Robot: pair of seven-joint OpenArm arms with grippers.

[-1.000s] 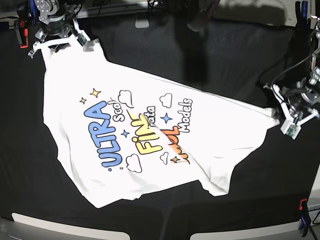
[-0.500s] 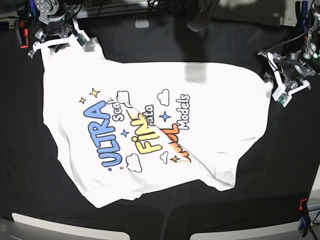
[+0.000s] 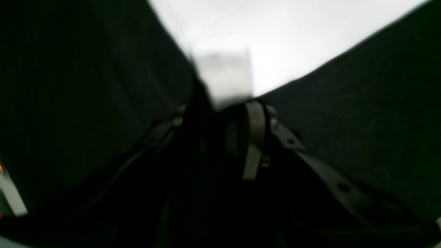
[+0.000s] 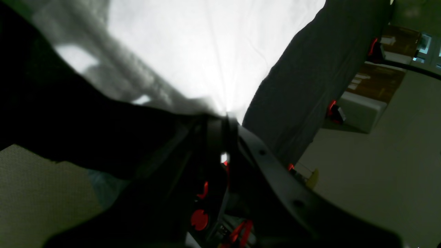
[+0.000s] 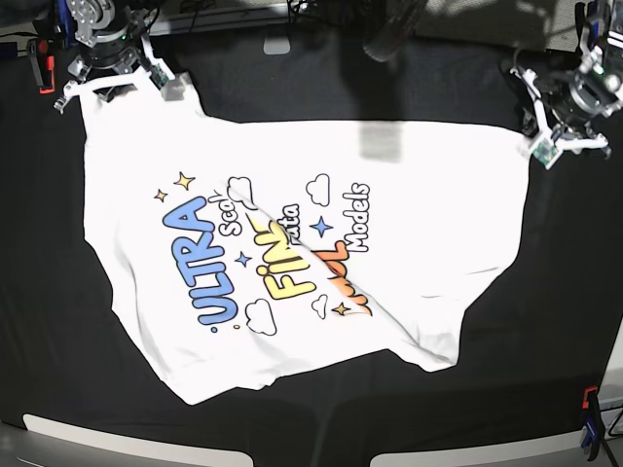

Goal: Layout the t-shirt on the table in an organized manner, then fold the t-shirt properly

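- T-shirt (image 5: pixel 292 248) print side up on table (image 5: pixel 545 321), spread but skewed, lower hem creased.
- Right tool (image 5: pixel 125 80) clenched on a far corner of the cloth.
- Left tool (image 5: pixel 557 136) at the opposite far corner; grip cannot be told, wrist view blurred.
- Step in hand: layout.
- Next move calls for squaring the hem and smoothing creases before folding.

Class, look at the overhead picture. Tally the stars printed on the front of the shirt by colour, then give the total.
Yellow stars: 3
Blue stars: 2
Total: 5 stars, all printed on the t-shirt
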